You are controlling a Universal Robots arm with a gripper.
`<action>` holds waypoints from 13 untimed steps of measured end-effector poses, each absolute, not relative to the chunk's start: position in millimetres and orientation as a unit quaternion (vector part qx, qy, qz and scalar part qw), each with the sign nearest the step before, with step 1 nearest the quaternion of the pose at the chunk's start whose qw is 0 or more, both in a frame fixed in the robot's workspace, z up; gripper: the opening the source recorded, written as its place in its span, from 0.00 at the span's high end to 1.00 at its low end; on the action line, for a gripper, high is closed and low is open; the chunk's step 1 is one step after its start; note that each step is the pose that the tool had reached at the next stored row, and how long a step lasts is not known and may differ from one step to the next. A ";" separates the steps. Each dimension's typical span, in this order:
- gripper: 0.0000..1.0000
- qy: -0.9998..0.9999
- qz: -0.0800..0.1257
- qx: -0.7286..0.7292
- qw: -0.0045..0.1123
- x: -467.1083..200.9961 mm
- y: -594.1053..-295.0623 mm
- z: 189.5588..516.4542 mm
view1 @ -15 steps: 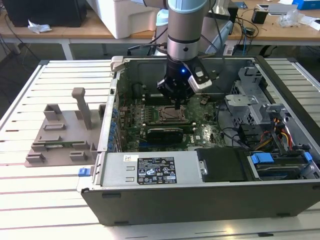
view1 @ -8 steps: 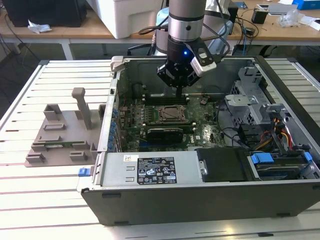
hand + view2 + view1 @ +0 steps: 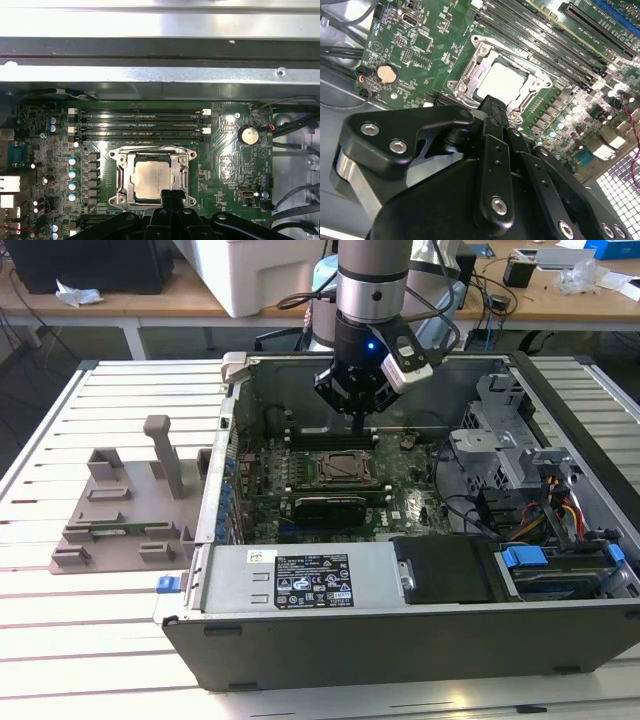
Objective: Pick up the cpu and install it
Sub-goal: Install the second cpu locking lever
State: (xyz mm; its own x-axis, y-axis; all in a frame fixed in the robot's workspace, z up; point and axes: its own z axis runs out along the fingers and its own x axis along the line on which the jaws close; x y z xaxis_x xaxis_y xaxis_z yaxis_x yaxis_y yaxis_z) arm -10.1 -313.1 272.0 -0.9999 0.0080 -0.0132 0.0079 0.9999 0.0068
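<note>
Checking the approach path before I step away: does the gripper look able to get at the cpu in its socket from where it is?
Probably yes. The gripper hangs just above the cpu, which lies face-up in the socket frame with nothing over its top plate.

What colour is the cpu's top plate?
Silvery grey metal; the cpu in its socket shows best in the first wrist view.

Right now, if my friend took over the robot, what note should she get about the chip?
Tool: above the board inside the case, holding nothing that I can see; it looks shut, fingers together.
Cpu: lying in the socket, seen in both wrist views, silver top up.
Done: the cpu is picked up and placed in the socket.
Left: whether it is fully seated cannot be told. The socket frame around it lies flat, with the cpu's top showing through it.
Grey holder: on the table outside the case, at the exterior view's left.
</note>
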 end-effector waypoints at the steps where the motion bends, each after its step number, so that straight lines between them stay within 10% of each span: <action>1: 0.89 1.000 0.003 0.004 0.007 -10.0 -314.0 272.0; 13: 0.89 1.000 0.003 0.004 0.007 -10.0 -331.5 271.6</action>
